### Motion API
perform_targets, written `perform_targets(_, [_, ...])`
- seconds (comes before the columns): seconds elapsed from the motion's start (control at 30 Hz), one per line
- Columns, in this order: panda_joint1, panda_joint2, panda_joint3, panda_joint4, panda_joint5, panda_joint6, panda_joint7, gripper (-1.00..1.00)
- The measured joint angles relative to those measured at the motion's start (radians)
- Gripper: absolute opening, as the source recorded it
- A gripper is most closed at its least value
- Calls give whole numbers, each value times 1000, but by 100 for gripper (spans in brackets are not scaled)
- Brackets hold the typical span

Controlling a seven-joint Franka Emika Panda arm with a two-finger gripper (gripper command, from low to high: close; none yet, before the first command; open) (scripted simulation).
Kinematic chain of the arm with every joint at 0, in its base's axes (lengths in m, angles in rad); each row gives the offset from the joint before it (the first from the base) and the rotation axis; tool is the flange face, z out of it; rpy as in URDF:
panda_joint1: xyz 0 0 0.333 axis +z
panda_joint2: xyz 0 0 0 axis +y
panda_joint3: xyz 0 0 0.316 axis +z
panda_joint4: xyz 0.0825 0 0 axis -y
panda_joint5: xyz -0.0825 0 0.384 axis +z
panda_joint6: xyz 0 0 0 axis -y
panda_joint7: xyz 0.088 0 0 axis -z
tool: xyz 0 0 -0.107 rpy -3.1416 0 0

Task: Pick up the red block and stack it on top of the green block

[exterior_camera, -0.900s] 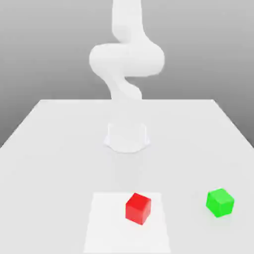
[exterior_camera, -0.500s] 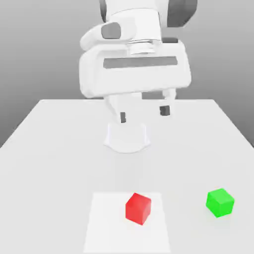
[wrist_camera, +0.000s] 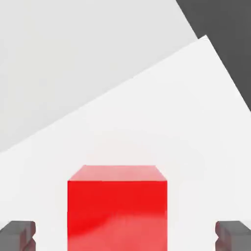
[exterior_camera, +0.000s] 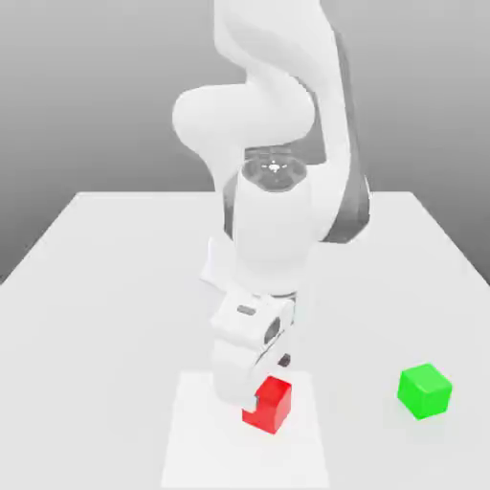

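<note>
Tool: the tool hangs low over the worktop's near edge, its dark fingertips spread to full width on either side of the red block, touching neither face and holding nothing.
Red block: the red block sits on a paler square patch near the middle of the worktop's near edge, partly hidden behind the white wrist in the exterior view.
Green block: the green block stands well apart, toward the near corner on the exterior view's right.
Open room: bare worktop lies between the two blocks and along the far edge.
Change: half a second earlier the tool was high above the worktop's middle; both blocks lie where they were.
</note>
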Motion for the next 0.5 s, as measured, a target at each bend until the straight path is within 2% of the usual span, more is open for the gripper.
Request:
perform_targets(0.03, [-19,30,23,4,18,25,-13,0])
perform_targets(0.07, [-27,48,34,6,29,39,-21,-100])
perform_targets(0.3, [-28,45,34,6,26,36,-19,-100])
perform_targets(0.5, [8,-115,-28,-18,-88,-97,64,-100])
